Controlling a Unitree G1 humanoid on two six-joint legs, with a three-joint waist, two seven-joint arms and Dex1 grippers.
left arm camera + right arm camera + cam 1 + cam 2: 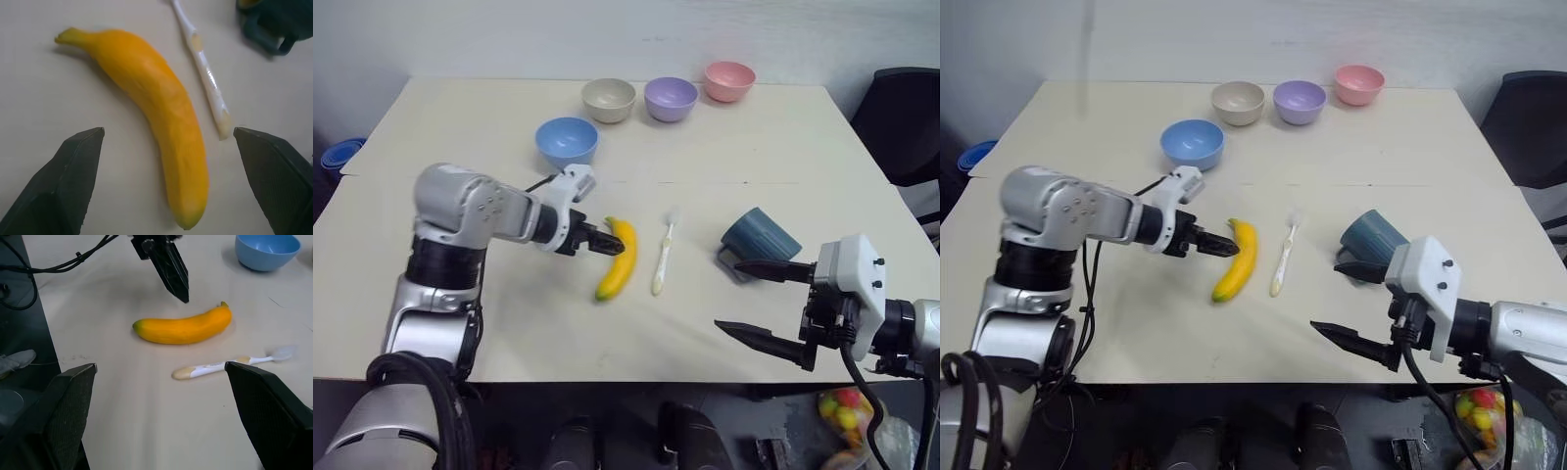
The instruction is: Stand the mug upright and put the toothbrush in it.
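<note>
- Left pincer [612, 244]: wide, holding nothing, hovering right at the banana [616, 258], tips next to its upper end.
- Right pincer [756, 301]: wide, nothing between the fingers, high over the near edge of the surface [460, 117].
- Mug [760, 236]: on its side, handle toward the near edge, just beyond the right pincer's upper finger. Can't tell if that finger touches it. Not stood up yet.
- Toothbrush [663, 255]: flat on the surface, between the two pincers, just past the banana from the left pincer, near the mug but apart from it. Bristle end points away from the robot.
- Four bowls [567, 140] further back, beyond both pincers, out of the way.
- Progress, my read: nothing done. Left to do: right the mug, pick up the toothbrush, drop it in.
- Right pincer is the closer one to the mug. The left is lined up on the banana side, so it has to clear the banana to reach the toothbrush.
</note>
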